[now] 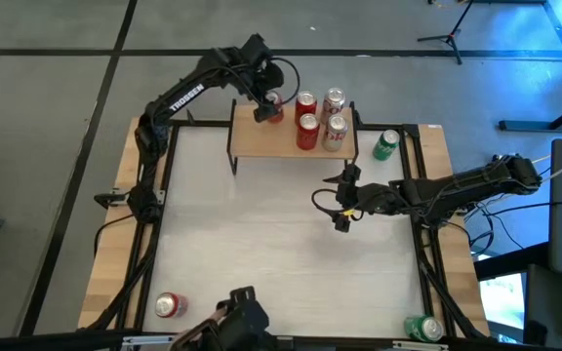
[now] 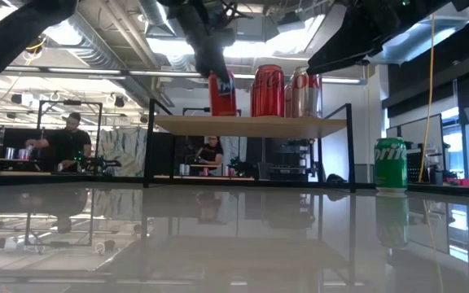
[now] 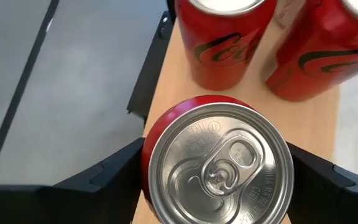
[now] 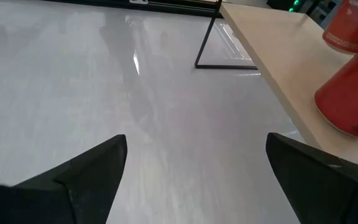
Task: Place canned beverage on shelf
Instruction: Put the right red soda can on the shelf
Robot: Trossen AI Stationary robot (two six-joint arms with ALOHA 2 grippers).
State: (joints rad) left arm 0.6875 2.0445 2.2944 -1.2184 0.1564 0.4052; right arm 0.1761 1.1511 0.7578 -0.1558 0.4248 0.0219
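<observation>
Shelf [image 1: 271, 143]: light-wood top on black legs, at the far edge of the surface [image 1: 261, 234]
Red can [image 1: 272, 105]: upright at the shelf's left end, clamped between the fingers of the left end effector [image 1: 266, 105]; whether it rests on the wood, cannot tell
Four more cans [image 1: 320, 119]: two red, two silver-and-red, upright on the shelf beside it
Right end effector [image 1: 343, 198]: fingers apart, holding nothing, above the surface in front of the shelf
Green can [image 1: 386, 144]: standing right of the shelf
Another green can [image 1: 423, 328] and another red can [image 1: 170, 305]: standing at the near corners
</observation>
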